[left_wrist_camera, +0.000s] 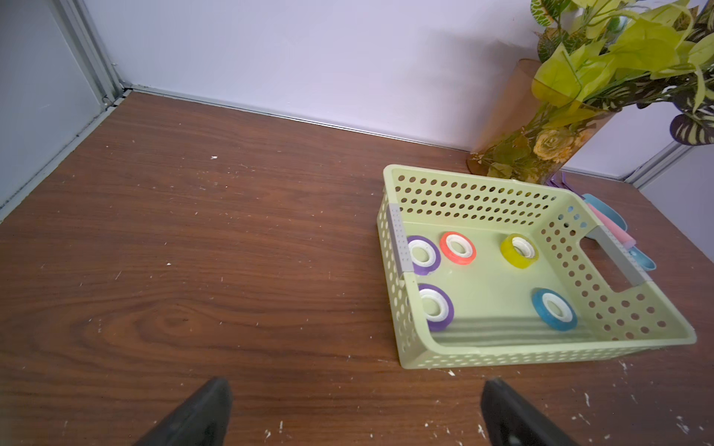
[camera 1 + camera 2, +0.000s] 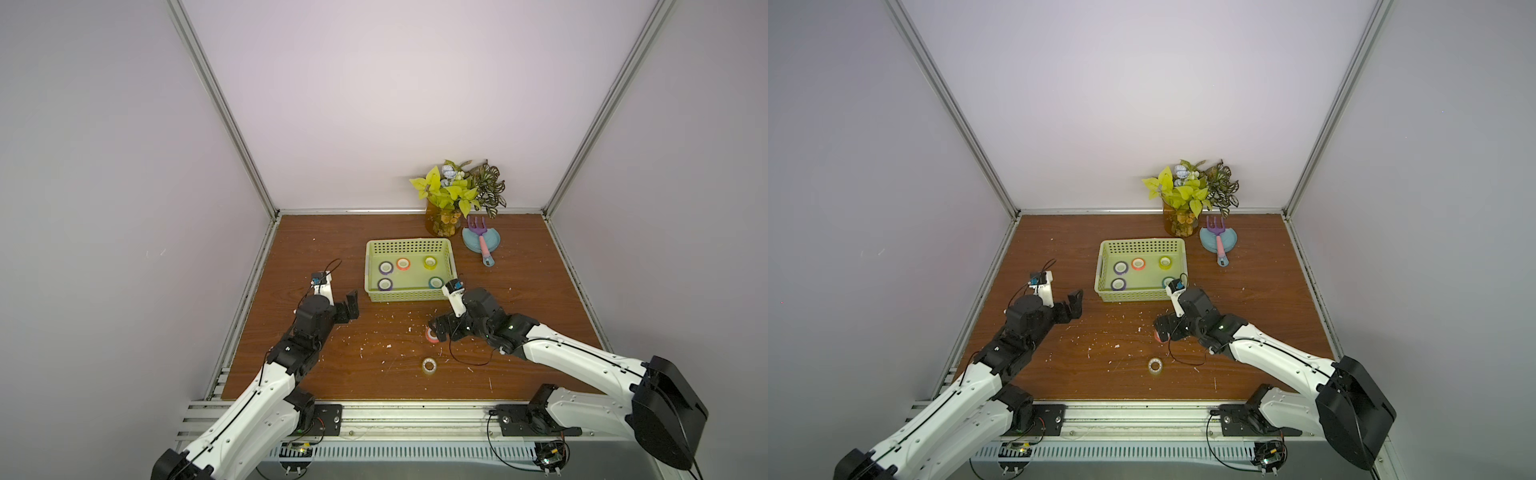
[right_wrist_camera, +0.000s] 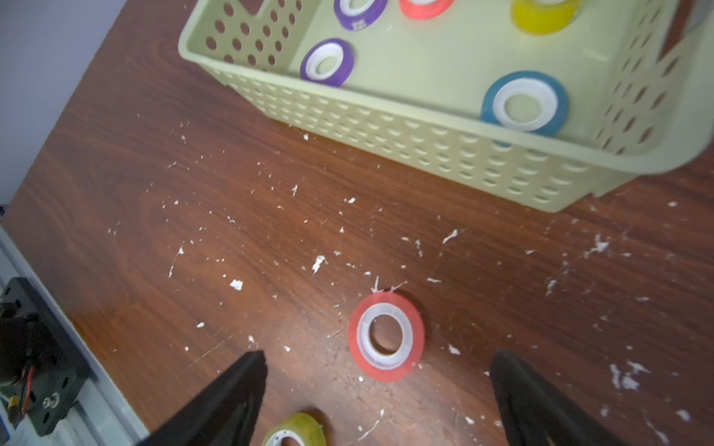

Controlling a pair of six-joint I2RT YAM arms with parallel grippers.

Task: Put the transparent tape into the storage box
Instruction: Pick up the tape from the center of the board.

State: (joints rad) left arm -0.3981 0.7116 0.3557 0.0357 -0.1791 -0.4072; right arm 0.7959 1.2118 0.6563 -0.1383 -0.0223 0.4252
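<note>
The light green storage box (image 2: 405,296) stands mid-table and holds several tape rolls lying flat: two purple (image 1: 423,255) (image 1: 436,307), one orange-red (image 1: 458,248), one yellow (image 1: 518,250) and one blue (image 1: 553,309). Another orange-red roll (image 3: 386,336) lies flat on the table in front of the box. My right gripper (image 3: 380,355) hovers open just above it, one finger on each side. A yellow roll (image 2: 429,365) lies nearer the front edge. My left gripper (image 1: 357,384) is open and empty, left of the box's near corner.
A vase of artificial plants (image 2: 444,222) stands at the back wall. To its right a round blue dish (image 2: 494,243) carries a purple and pink toy rake (image 2: 483,248). White flecks litter the wooden table (image 2: 316,374). Walls close the left, back and right sides.
</note>
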